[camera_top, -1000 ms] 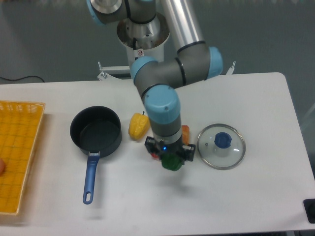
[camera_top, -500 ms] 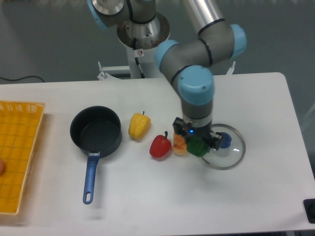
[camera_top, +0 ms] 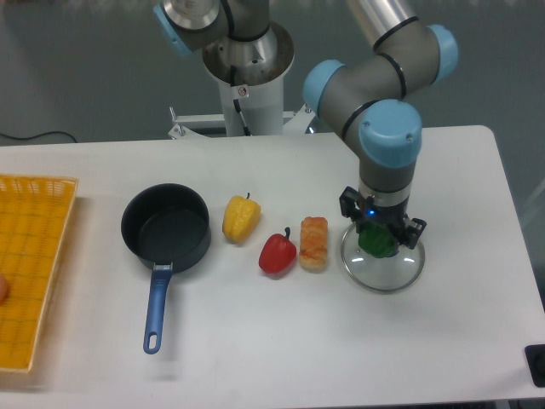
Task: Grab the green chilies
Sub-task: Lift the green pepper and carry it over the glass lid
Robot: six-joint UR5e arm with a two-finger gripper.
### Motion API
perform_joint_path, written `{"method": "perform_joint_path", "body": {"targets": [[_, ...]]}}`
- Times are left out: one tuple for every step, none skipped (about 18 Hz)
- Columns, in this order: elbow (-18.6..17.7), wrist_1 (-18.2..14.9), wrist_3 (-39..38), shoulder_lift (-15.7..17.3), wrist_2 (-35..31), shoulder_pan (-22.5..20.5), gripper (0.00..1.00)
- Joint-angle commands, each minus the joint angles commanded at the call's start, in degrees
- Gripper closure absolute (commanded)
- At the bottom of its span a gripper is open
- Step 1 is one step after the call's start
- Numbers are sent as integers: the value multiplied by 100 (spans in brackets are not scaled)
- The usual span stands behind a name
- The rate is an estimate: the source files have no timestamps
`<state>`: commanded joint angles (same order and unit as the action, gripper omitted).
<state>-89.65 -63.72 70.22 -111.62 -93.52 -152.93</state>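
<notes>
The green chilies point(camera_top: 375, 241) are a single glossy green bell pepper, held in my gripper point(camera_top: 380, 239). The gripper points straight down and is shut on the pepper, holding it above the glass pot lid point(camera_top: 382, 266) at the right of the table. The arm's wrist hides the top of the pepper and the lid's knob.
A red pepper point(camera_top: 277, 253) and an orange bread-like roll point(camera_top: 312, 244) lie left of the lid. A yellow pepper point(camera_top: 240, 219) lies beside a dark saucepan point(camera_top: 166, 227) with a blue handle point(camera_top: 156, 308). A yellow basket point(camera_top: 30, 268) stands at the left edge.
My gripper has carried the green pepper to the right, from beside the red pepper to over the glass lid. The red pepper and the orange roll are now uncovered.
</notes>
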Motion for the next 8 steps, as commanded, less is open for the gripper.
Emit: {"method": "perform_joint_path", "body": {"targets": [[9,0,53,0,0,-9,38],[9,-9,123,-9,0,-53,38],[9,0,202,0,9,-123,38],[9,0,246,-9,0,-141,38],[9,0,273,-9,-9,-193,38],[9,-9,325,-9,0,-246,38],[9,-9,404,-9,0,-255,38],[9,-9,448,-17,-9,-264,38]]}}
